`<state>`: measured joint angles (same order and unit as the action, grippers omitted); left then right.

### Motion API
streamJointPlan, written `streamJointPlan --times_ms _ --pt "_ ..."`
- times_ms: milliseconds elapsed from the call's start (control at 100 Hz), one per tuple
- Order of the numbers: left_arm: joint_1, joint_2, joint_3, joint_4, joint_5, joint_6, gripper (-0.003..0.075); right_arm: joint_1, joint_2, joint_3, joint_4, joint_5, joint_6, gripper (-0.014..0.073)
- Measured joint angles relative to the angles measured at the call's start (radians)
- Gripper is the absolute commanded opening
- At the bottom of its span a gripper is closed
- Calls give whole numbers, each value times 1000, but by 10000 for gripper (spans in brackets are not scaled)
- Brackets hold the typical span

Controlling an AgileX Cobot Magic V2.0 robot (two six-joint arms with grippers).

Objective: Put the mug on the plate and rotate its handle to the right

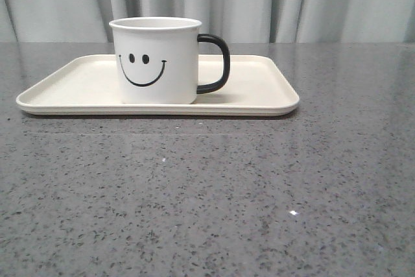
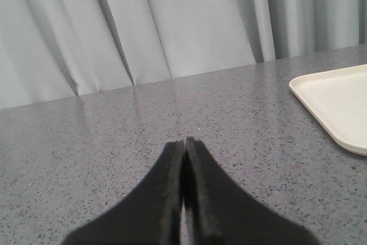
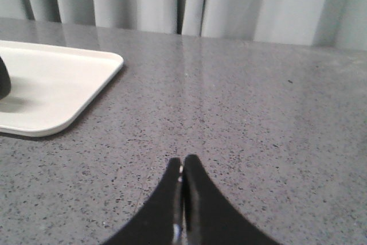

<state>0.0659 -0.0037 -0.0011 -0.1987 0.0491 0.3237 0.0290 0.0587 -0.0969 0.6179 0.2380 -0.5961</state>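
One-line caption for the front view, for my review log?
White smiley mug stands upright on the cream plate, black handle pointing right, on a grey speckled table; no gripper in frame.

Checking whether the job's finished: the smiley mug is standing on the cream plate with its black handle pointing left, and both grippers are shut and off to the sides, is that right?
Not quite. In the front view the handle points right, not left. The rest holds: the mug stands on the plate, and the wrist views show the left gripper and right gripper shut, clear of it.

surface: grey speckled table (image 1: 259,192) | on it: plate (image 1: 78,89)
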Motion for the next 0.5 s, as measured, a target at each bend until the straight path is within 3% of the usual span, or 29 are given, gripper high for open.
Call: streamJointPlan --times_ms 500 --pt "0 0 0 0 0 0 -20 37 -69 123 7 -92 0 -66"
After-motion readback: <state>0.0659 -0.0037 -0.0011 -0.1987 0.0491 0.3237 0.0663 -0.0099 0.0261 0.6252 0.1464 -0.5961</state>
